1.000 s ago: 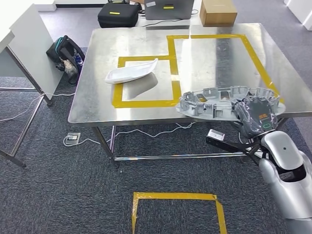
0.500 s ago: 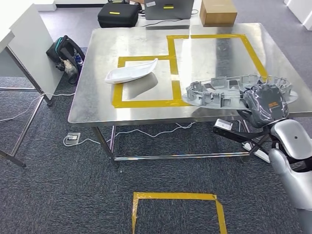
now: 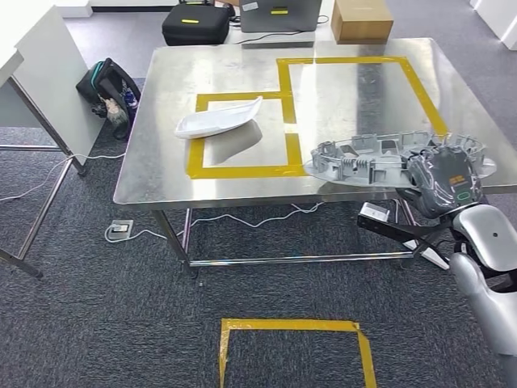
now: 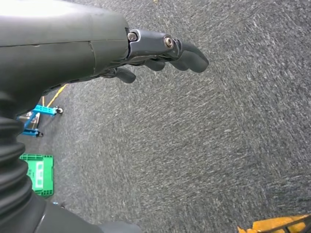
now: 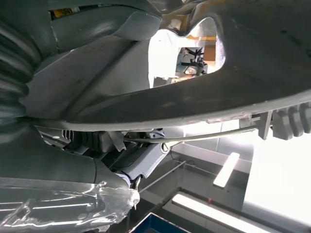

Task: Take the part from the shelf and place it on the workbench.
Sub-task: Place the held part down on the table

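Head view: right hand [image 3: 443, 179] gripping the right end of the long grey part [image 3: 390, 159], holding it over the near right edge of the steel workbench [image 3: 165, 162]. Whether the part already touches the surface: cannot tell. Left end reaching toward the yellow tape outline [image 3: 421, 89] of the larger marked area. White tray [image 3: 217, 121] lying inside the smaller taped box, well apart. Black case [image 3: 195, 24] and cardboard box [image 3: 361, 19] beyond the far edge. Risk, as a judgement: held by one end only, so likely to sag or twist; let go this close to the edge, could tip off onto the carpet; far end might catch the table edge if lowered too soon.

Left wrist view: left hand [image 4: 154, 53] hanging over grey carpet, fingers [image 4: 190, 56] loosely extended, holding nothing. Green crate [image 4: 38, 172] and a blue frame [image 4: 35, 119] off to one side.

Right wrist view: very close and dark underside of the part [image 5: 227, 82], bright ceiling light behind. Grip itself hidden; fingers hard to make out; crumpled clear film near the wrist cover, purpose unclear.
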